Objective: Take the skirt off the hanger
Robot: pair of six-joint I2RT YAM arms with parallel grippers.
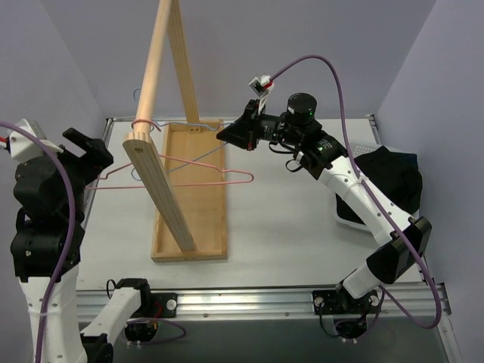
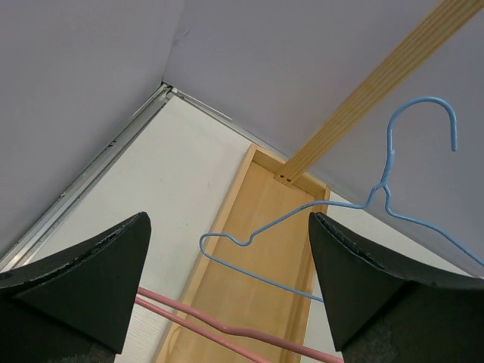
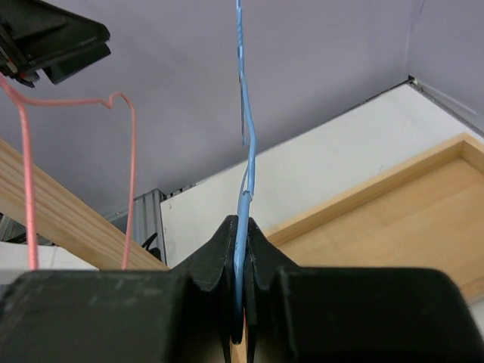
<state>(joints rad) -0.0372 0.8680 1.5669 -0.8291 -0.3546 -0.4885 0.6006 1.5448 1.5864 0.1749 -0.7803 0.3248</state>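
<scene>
My right gripper (image 1: pixel 225 136) is shut on a bare blue wire hanger (image 3: pixel 243 151) and holds it in the air above the wooden tray. The hanger also shows in the left wrist view (image 2: pixel 302 215) and faintly in the top view (image 1: pixel 203 158). A dark skirt (image 1: pixel 393 180) lies in a heap in a white basket at the far right, off the hanger. My left gripper (image 1: pixel 91 151) is open and empty at the left, its fingers (image 2: pixel 91 272) apart, facing the blue hanger. In the right wrist view the gripper (image 3: pixel 240 227) pinches the wire between its tips.
A bare pink wire hanger (image 1: pixel 185 180) hangs on the wooden A-frame rack (image 1: pixel 155 162), which stands in a wooden tray (image 1: pixel 204 227). The pink hanger also shows in both wrist views (image 2: pixel 227 330) (image 3: pixel 130 174). Grey walls close in on the left, back and right.
</scene>
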